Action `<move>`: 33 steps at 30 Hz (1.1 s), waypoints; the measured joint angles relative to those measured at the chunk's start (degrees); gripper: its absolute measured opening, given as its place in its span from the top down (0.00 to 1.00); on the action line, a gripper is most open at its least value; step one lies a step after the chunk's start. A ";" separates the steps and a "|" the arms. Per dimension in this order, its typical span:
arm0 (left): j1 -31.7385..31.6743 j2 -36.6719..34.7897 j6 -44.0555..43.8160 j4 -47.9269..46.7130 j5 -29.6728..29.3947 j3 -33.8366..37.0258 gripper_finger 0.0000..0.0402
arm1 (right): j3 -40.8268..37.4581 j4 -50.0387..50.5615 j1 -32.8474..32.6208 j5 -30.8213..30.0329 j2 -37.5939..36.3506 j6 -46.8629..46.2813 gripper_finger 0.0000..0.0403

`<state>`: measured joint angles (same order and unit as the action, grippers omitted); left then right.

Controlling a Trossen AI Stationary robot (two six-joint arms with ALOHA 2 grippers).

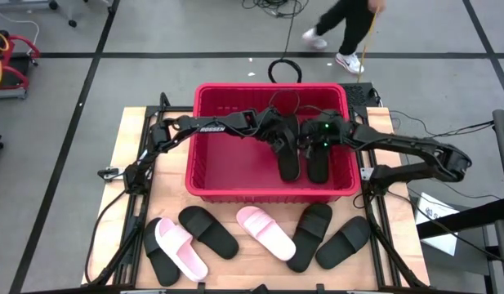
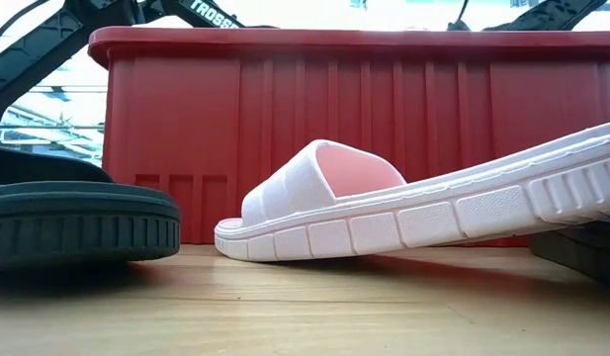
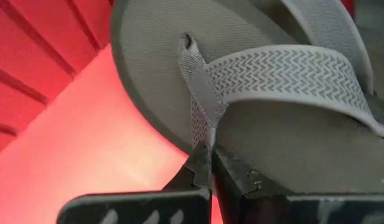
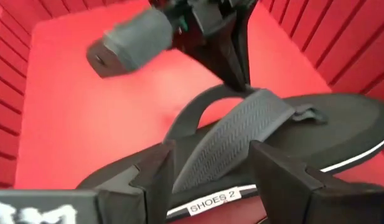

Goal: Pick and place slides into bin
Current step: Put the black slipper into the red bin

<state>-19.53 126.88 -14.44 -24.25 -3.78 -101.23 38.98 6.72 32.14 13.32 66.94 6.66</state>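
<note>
Two black slides lie side by side inside the red bin (image 1: 204,167), toward its right half: one (image 1: 289,151) under the left gripper (image 1: 278,139), the other (image 1: 318,159) under the right gripper (image 1: 319,135). Both are matte black with a wide strap in a grey chevron weave; the right wrist view shows a white edge line and a "SHOES 2" label on the sole side.

You have the left jaws clamped together on the strap edge of its slide (image 3: 254,81), with the red floor of the bin showing beneath. Your right jaws stand wide apart, in front of that same slide without gripping it.

Bin: ribbed red walls, thick rim, sitting at the far middle of the table (image 1: 129,135).

Count along the table's near edge: six slides, four black and two pale pink. From left: black (image 1: 158,253) with pink (image 1: 180,249) lying on it, black (image 1: 209,231), pink (image 1: 265,231), black (image 1: 309,235), black (image 1: 344,242). Total in view: eight.
</note>
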 joint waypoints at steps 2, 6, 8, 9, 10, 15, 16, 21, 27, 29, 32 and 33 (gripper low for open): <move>0.04 -0.20 -1.22 0.10 -2.58 0.00 1.00 | 0.00 0.06 0.00 0.00 -1.34 0.00 0.51; 0.00 -0.84 -2.33 -0.67 -3.79 0.00 1.00 | 0.00 -0.02 0.00 0.00 -3.94 0.00 0.52; 0.16 -0.89 -3.05 -0.56 -3.93 0.00 1.00 | 0.00 0.18 0.00 0.00 -5.38 0.00 0.52; 0.24 -1.04 -3.64 -0.68 -4.32 0.00 1.00 | 0.00 -0.01 0.00 0.00 -6.13 0.00 0.52; 0.39 -1.17 -4.23 -0.66 -5.12 0.02 1.00 | 0.00 0.01 0.00 0.00 -6.93 0.00 0.53; 1.46 -1.49 -6.49 1.48 -8.39 0.00 1.00 | 0.00 -0.06 0.00 0.00 -10.62 0.00 0.52; 1.68 -1.49 -7.43 1.23 -8.73 0.00 1.00 | 0.00 0.02 0.00 0.00 -11.30 0.00 0.52; 2.98 -1.49 -10.63 1.48 -11.79 0.02 1.00 | 0.00 -0.02 0.00 0.00 -13.72 0.00 0.53; 3.69 -1.49 -17.57 1.42 -16.31 0.02 1.00 | 0.00 0.01 0.00 0.00 -14.96 -0.44 0.53; 3.67 -1.49 -20.73 1.39 -17.21 0.02 1.00 | 0.00 0.03 0.00 0.00 -15.04 -0.46 0.53; 3.68 -1.49 -24.64 1.54 -17.44 0.02 1.00 | 0.00 0.01 0.00 0.00 -15.04 -0.44 0.53; 3.69 -1.49 -25.62 1.55 -17.56 0.02 1.00 | 0.00 0.01 0.00 0.00 -15.04 -0.44 0.53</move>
<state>-15.84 125.38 -40.06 -22.70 -21.33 -101.21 38.98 6.72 32.14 13.32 51.90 6.21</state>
